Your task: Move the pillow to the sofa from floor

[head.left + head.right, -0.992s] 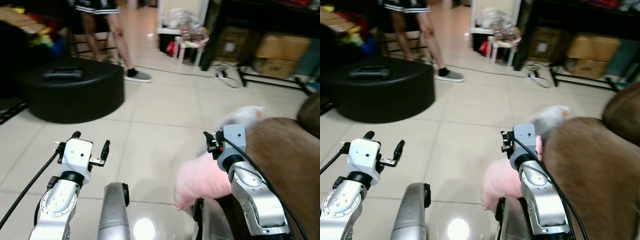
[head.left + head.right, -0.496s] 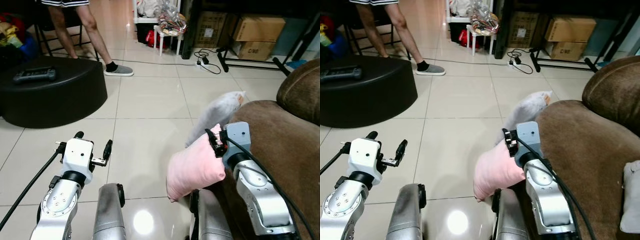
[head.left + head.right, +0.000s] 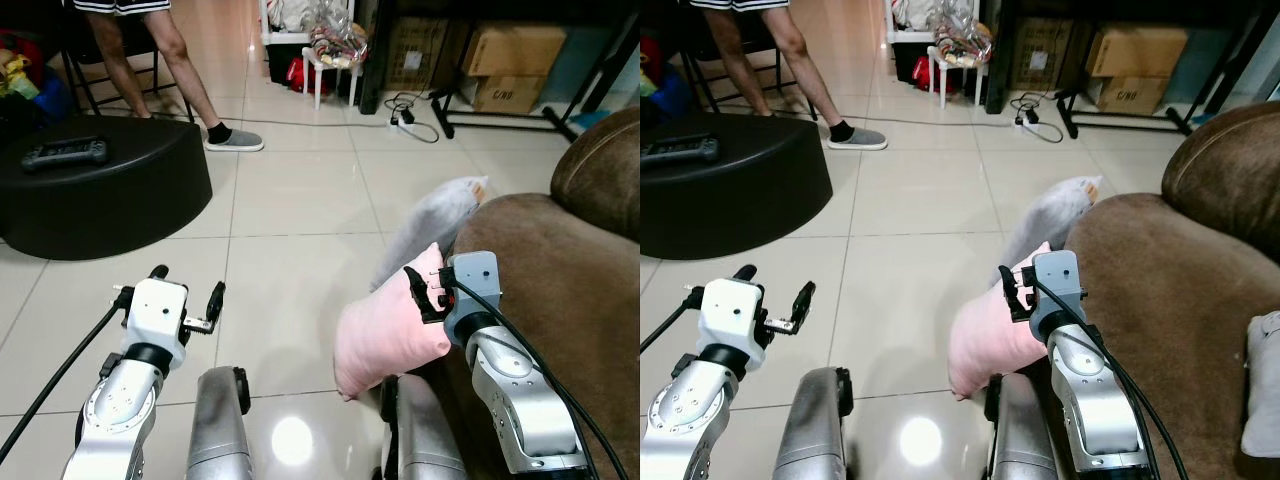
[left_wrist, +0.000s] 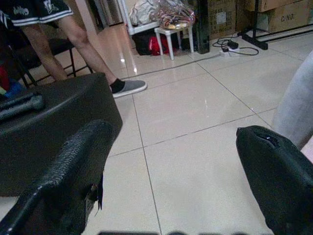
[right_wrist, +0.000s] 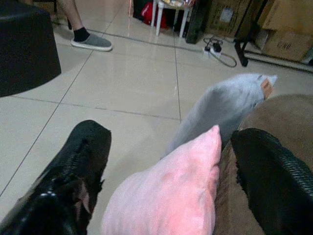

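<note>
The pink pillow stands on edge on the pale tiled floor, leaning against the front of the brown sofa. Just behind it a grey pillow leans on the same sofa arm, its top corner poking up past the cushion.

The right gripper sits at the pink pillow's upper corner, its two black fingers spread apart, one on either side of the pillow's top edge. From the wrist camera the pillow lies in the gap between them; I cannot tell whether either finger touches the fabric.

The left gripper hovers over bare tile, well apart from both pillows, its fingers wide apart with nothing between them.

Further off to the left, a round black ottoman carries a dark game controller on its top. A person's legs stand beyond it, one foot in a grey shoe. At the far wall are a small white stool, a power strip with cables and cardboard boxes.
</note>
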You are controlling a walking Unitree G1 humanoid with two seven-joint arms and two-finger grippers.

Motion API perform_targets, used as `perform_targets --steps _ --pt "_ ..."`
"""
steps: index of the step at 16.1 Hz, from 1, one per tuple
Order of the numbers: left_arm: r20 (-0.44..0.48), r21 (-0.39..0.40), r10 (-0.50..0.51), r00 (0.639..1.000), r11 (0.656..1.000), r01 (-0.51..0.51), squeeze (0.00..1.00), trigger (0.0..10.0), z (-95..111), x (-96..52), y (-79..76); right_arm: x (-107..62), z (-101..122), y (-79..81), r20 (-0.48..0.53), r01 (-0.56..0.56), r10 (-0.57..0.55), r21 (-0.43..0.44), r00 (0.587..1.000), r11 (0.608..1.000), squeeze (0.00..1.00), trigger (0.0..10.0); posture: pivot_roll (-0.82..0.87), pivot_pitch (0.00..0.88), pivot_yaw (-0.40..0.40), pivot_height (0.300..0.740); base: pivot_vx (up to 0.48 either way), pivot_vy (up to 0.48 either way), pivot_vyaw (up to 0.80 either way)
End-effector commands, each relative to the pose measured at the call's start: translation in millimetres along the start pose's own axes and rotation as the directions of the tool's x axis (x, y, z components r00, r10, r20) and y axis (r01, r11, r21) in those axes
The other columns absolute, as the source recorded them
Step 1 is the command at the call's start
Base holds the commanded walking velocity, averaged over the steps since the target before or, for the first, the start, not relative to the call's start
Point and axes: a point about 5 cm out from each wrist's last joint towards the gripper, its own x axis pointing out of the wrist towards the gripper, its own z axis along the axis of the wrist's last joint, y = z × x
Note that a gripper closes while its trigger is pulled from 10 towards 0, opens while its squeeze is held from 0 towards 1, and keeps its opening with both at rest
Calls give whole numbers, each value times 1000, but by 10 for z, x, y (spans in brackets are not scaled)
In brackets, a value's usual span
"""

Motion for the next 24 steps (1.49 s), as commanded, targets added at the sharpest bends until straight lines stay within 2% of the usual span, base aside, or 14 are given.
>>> perform_targets --steps 1,5,6,11,14,16,18,22,24 --pt "-1 14 -22 1000 1000 22 1000 10000 -3 21 -19 -4 -17 -46 -2 28 -28 -4 1000 1000 1000 10000 9 0 -28 526 0 0 0" --pt "5 43 -76 997 996 76 1000 10000 32 72 -20 -47 -68 -33 -13 49 -49 -8 999 999 1000 10000 -25 0 45 526 0 0 0" --pt "5 46 -84 996 995 84 1000 10000 31 78 -16 -78 -105 -49 -24 66 -67 -8 997 998 0 10000 -32 0 53 526 0 0 0" --pt "27 28 -88 996 996 88 1000 10000 66 122 -27 -87 -98 -31 -21 49 -49 -6 999 999 0 10000 -34 0 51 526 0 0 -606" --pt "25 24 -64 998 998 63 1000 10000 56 83 -9 -44 -52 49 1 -25 25 -18 1000 1000 0 10000 1 0 13 526 0 0 0" --pt "21 25 -47 999 999 46 1000 10000 45 59 13 -20 -40 132 -5 -119 119 -66 993 991 0 10000 1 0 13 526 0 0 0" --pt "19 27 -43 999 999 42 1000 10000 38 31 16 -42 -48 160 -4 -170 170 -77 985 982 0 10000 15 0 -1 526 0 0 800" --pt "17 23 -40 999 999 40 1000 10000 29 5 15 -21 -67 73 -20 -169 168 -71 986 983 0 10000 20 0 -7 526 0 0 200" --pt "18 17 -43 999 999 43 1000 10000 28 0 12 -21 -68 78 -20 -169 168 -79 986 982 0 10000 19 0 -6 526 0 0 0"
